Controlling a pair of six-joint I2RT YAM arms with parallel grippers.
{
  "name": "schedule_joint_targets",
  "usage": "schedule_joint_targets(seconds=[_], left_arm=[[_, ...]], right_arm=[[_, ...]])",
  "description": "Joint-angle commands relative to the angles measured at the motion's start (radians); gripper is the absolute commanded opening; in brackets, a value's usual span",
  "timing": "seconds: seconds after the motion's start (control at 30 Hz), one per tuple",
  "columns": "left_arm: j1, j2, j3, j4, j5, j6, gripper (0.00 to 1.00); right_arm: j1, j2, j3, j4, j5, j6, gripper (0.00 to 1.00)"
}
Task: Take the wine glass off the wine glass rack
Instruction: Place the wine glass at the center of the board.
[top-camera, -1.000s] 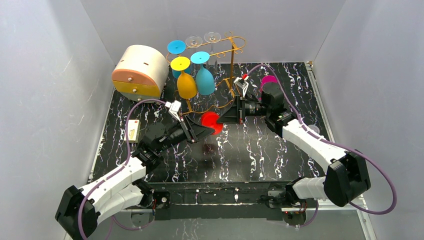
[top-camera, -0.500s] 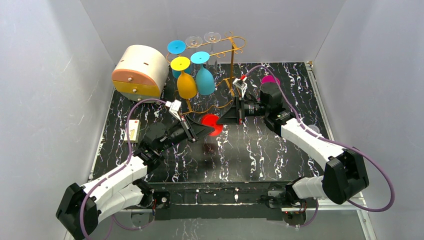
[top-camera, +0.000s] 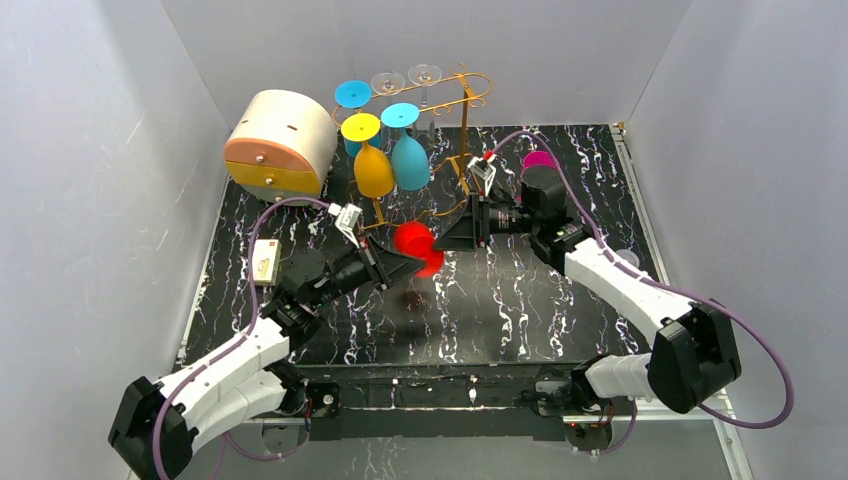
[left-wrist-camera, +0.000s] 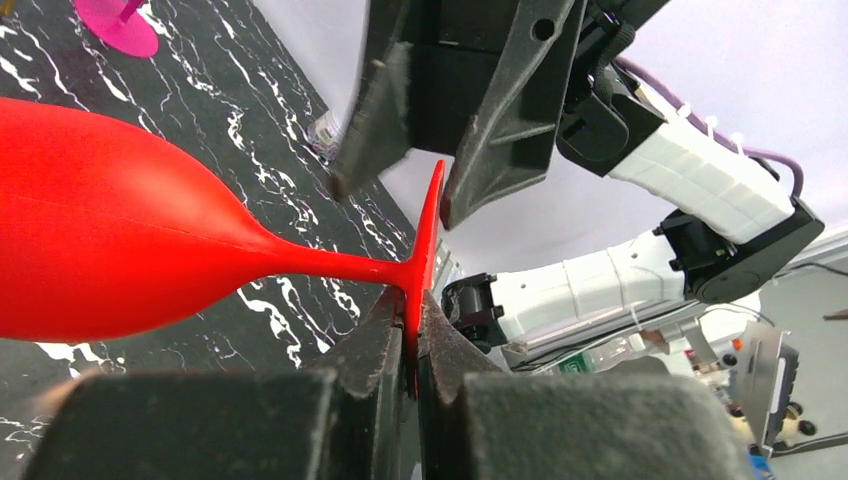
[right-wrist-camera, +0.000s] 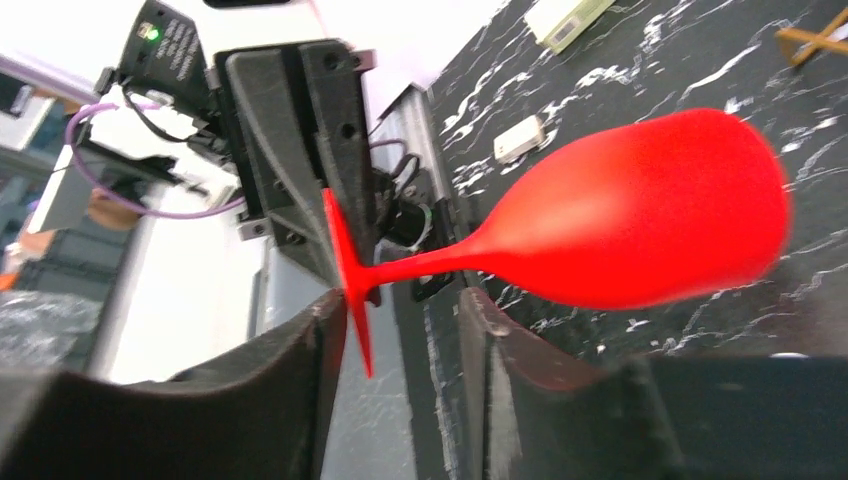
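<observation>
A red wine glass (top-camera: 416, 243) hangs upside down in the air between my two arms, off the golden wine glass rack (top-camera: 466, 106). My left gripper (left-wrist-camera: 412, 306) is shut on the thin foot of the red wine glass (left-wrist-camera: 100, 230), pinching the disc edge-on. Just across from it, my right gripper (right-wrist-camera: 400, 300) is open, and the glass's foot (right-wrist-camera: 352, 275) stands loose between its spread fingers, close to the left one. In the right wrist view the bowl of the red wine glass (right-wrist-camera: 650, 210) points off to the right. Yellow (top-camera: 373, 170) and blue (top-camera: 409, 160) glasses hang upside down from the rack.
A round cream-and-orange drawer box (top-camera: 280, 145) sits at the back left. A small white box (top-camera: 266, 258) lies by the left arm. A magenta glass (top-camera: 538, 159) stands behind the right wrist. Two clear glasses (top-camera: 405, 78) hang at the rack's back.
My left gripper has closed on the red glass's foot and the right gripper has opened off it. The glass has shifted slightly to the left with the left arm.
</observation>
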Motion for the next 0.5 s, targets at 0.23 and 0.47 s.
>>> schedule_joint_targets(seconds=[0.23,0.47], left_arm=[[-0.007,-0.192,-0.005,-0.297,0.170,0.470,0.00],[-0.008,-0.221,0.074,-0.529,0.285,0.793,0.00]], right_arm=[[0.002,-0.170,-0.016,-0.182,0.599,-0.066,0.91],[-0.001,-0.182,-0.015,-0.311,0.859,-0.092,0.99]])
